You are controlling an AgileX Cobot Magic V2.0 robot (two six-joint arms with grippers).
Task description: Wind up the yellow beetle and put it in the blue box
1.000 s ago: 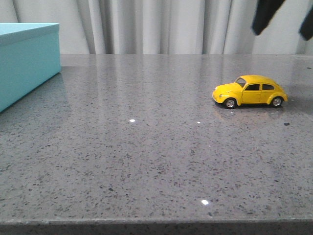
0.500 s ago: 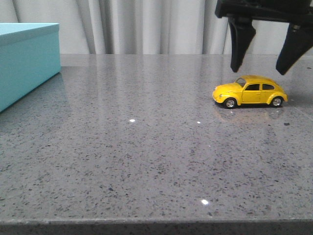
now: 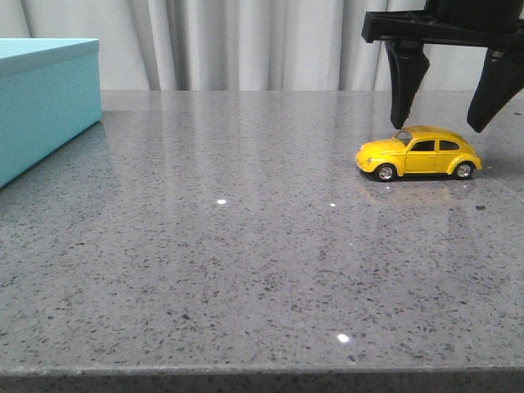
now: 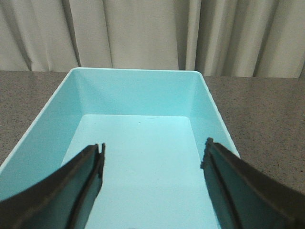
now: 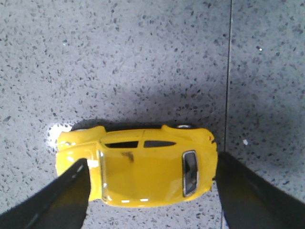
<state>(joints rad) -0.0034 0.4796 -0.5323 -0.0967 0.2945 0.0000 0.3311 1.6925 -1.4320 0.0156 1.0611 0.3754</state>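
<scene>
The yellow beetle (image 3: pixel 419 153) stands on its wheels on the grey stone table at the right, nose pointing left. My right gripper (image 3: pixel 439 123) hangs open just above it, one finger over the bonnet and one past the rear. In the right wrist view the beetle (image 5: pixel 143 167) lies lengthwise between the two open fingers. The blue box (image 3: pixel 41 102) stands at the far left edge. In the left wrist view the box (image 4: pixel 138 138) is open and empty, with no lid in sight, and my left gripper (image 4: pixel 152 152) is open above its inside.
The speckled grey table (image 3: pixel 246 246) runs to a front edge near the bottom of the front view. A seam in the stone (image 5: pixel 229 71) runs just behind the car's rear. Pale curtains (image 3: pixel 246 41) hang behind the table.
My right gripper has come down from the upper right, open, until its fingertips are level with the beetle's roof. The beetle and the box have not moved.
</scene>
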